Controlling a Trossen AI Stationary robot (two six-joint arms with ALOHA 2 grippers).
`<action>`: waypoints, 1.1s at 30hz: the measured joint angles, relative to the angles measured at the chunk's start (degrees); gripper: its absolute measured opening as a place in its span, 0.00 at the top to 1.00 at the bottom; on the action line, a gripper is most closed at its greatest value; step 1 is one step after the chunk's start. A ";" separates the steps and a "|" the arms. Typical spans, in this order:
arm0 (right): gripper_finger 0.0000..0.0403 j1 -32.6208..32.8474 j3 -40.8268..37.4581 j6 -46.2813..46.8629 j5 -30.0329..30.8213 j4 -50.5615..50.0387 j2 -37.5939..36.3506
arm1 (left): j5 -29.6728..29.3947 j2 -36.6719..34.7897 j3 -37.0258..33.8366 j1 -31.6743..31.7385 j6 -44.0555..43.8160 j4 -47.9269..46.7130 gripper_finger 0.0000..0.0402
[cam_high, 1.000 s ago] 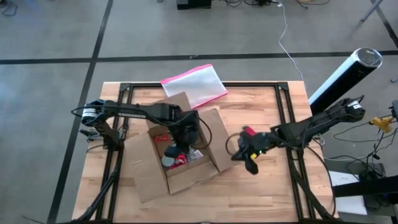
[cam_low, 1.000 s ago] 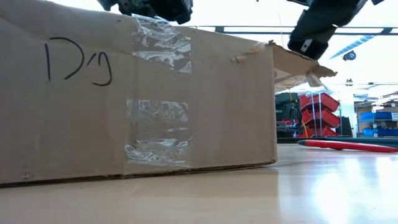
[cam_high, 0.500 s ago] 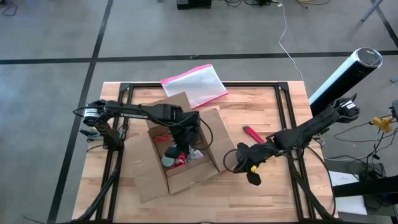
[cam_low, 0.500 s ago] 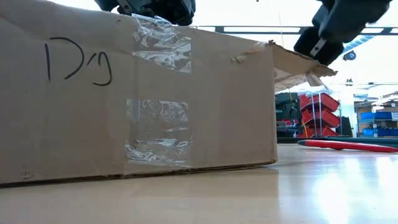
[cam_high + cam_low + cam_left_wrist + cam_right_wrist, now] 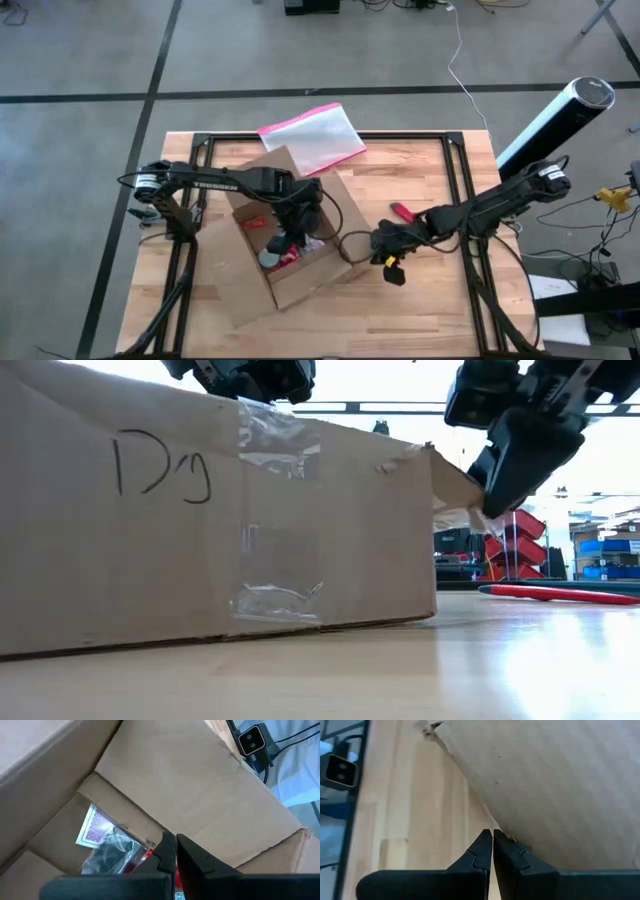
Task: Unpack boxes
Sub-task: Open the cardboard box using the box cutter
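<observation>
So: cardboard box [image 5: 275, 245] sits left of centre on the tabletop [image 5: 440, 310], flaps open, long axis running diagonally from far-left to near-right. Inside there's a jumble of small items [image 5: 285, 250], red and grey, can't identify them.

Left end effector [image 5: 303, 213] is down inside the box opening, directly over that jumble, so it's clearly the nearer arm to the contents. Its wrist view shows the fingers pressed together with nothing between them.

Right end effector [image 5: 385, 245] is at the box's right side, tips against the edge of the right-hand flap [image 5: 455, 485]. Fingers are together; whether they pinch cardboard or just touch it, can't tell.

My read: contents lie straight below the left one, so the pick is its job; the right one seems to be steadying or moving the flap.

Further out: red tool [image 5: 402, 212] just right of the box, pink-edged pouch [image 5: 312, 138] at the far edge.
</observation>
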 joint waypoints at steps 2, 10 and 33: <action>1.00 -1.39 0.00 -1.02 0.19 -1.55 -0.45 | -0.04 0.00 0.00 0.08 0.19 0.04 1.00; 1.00 -7.60 0.00 -2.27 6.97 -3.08 -1.95 | -0.17 0.00 0.00 0.38 0.42 3.17 1.00; 1.00 -11.03 0.85 -1.66 0.60 2.97 -8.46 | -5.67 0.28 -13.77 2.55 3.20 16.83 1.00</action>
